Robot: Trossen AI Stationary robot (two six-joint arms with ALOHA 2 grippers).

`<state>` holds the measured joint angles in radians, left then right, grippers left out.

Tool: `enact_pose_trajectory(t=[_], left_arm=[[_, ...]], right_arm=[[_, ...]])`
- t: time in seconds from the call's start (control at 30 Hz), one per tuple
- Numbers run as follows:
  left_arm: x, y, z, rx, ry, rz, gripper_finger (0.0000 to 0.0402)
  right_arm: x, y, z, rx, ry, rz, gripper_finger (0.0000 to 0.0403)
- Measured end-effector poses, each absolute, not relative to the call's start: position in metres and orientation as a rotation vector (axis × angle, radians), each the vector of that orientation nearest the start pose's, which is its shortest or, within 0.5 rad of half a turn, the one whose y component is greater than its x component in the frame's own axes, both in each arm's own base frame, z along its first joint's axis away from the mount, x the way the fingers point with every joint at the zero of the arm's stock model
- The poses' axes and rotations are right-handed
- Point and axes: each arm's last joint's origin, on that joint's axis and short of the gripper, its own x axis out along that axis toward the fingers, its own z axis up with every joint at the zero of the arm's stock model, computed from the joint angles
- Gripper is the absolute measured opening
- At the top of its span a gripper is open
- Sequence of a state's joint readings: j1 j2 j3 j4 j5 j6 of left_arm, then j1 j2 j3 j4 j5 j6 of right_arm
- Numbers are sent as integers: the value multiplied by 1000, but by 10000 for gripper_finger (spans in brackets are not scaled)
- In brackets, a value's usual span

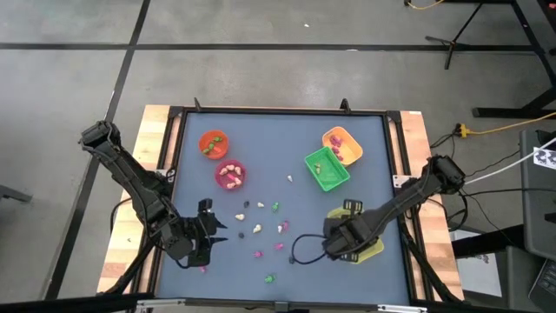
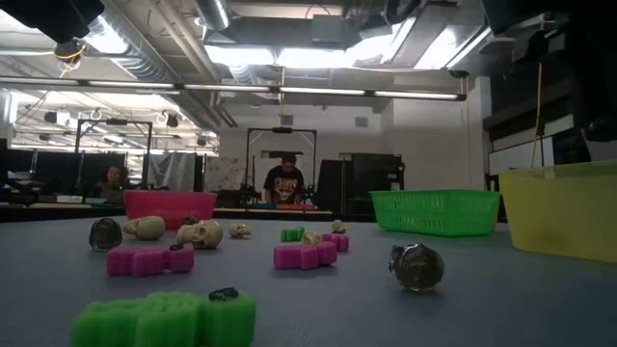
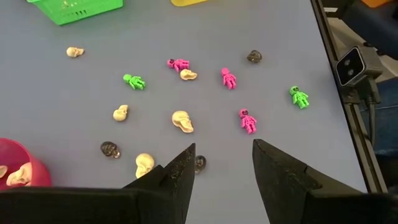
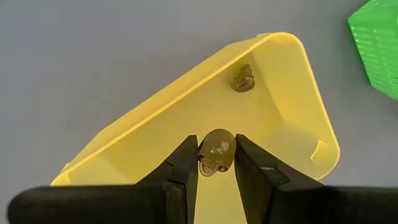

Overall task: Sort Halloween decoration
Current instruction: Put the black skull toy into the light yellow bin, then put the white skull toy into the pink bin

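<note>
Holding a dark skull (image 4: 217, 151) between its fingers, right gripper (image 4: 216, 163) hangs over the yellow tray (image 4: 292, 106) at about 4 o'clock on the table (image 1: 261, 148). Step in hand looks like the drop: dark pieces go to yellow. One dark skull (image 4: 242, 79) already lies in that tray. Next move, my read: open the fingers just enough to release, keep the piece inside the rim, then go back to the pile.

Left gripper (image 3: 222, 163) sits at about 7 o'clock, fingers apart, nothing between them. Another dark skull (image 3: 199, 163) lies on the table just beside its left finger; probably the next pick for that arm.

Loose trinkets spread across the table centre toward 6 o'clock:
- cream skulls (image 3: 182, 121)
- pink figures (image 3: 247, 120)
- green figures (image 3: 299, 96)
- dark skulls (image 3: 254, 56)

Containers:
- pink cup (image 1: 230, 175) at about 10 o'clock: cream skulls inside
- orange cup (image 1: 213, 143) beside it, farther out: a few small bits, look green, hard to tell
- green tray (image 1: 327, 169) at about 1 o'clock: small green and pinkish bits, too tiny to name
- orange tray (image 1: 342, 144) touching it, farther out: a few pink-purple bits

Sorting is partway; plenty left on the table.
</note>
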<state>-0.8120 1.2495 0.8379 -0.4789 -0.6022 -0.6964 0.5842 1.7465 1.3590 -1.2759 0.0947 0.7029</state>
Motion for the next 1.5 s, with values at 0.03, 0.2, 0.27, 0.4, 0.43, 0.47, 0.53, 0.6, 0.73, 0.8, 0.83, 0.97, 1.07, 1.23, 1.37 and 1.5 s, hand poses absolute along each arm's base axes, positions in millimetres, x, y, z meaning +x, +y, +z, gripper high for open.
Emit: enact_pose_trajectory(t=[0.03, 0.2, 0.27, 0.4, 0.43, 0.47, 0.53, 0.6, 0.73, 0.8, 0.83, 0.97, 1.07, 1.23, 1.37, 1.5], left_arm=[[179, -165, 240, -88, 693, 48, 144], [179, -165, 240, -85, 688, 54, 144], [179, -165, 240, -85, 688, 54, 144], [179, -165, 240, -85, 688, 55, 144], [179, -165, 240, -85, 688, 55, 144], [179, -165, 240, -85, 688, 55, 144], [179, -165, 240, -85, 688, 55, 144], [179, -165, 240, -85, 688, 56, 144], [179, -165, 240, -84, 688, 55, 144], [179, -165, 240, -85, 688, 56, 144], [179, -165, 240, -85, 687, 56, 144], [179, -165, 240, -85, 688, 56, 144], [179, -165, 240, -84, 688, 56, 144], [179, -164, 240, -83, 684, 60, 144], [179, -164, 240, -77, 673, 75, 144], [179, -163, 240, -63, 651, 104, 144]], right_arm=[[257, 167, 230, -12, 1585, -192, 85], [258, 167, 230, -1, 1590, -188, 85], [258, 167, 230, 1, 1592, -187, 85], [258, 167, 230, 2, 1592, -187, 86], [258, 167, 230, 2, 1593, -187, 86], [258, 167, 230, 2, 1592, -187, 86], [258, 167, 230, 2, 1592, -187, 86], [258, 167, 230, 2, 1593, -187, 86], [258, 167, 230, 2, 1593, -187, 86], [258, 167, 230, 2, 1592, -187, 86], [258, 167, 230, 2, 1592, -187, 86], [258, 167, 230, 4, 1594, -190, 110], [257, 167, 230, 16, 1607, -187, 149], [257, 167, 230, 17, 1609, -186, 216], [257, 167, 230, 17, 1609, -186, 251], [257, 167, 230, 17, 1610, -186, 267]])
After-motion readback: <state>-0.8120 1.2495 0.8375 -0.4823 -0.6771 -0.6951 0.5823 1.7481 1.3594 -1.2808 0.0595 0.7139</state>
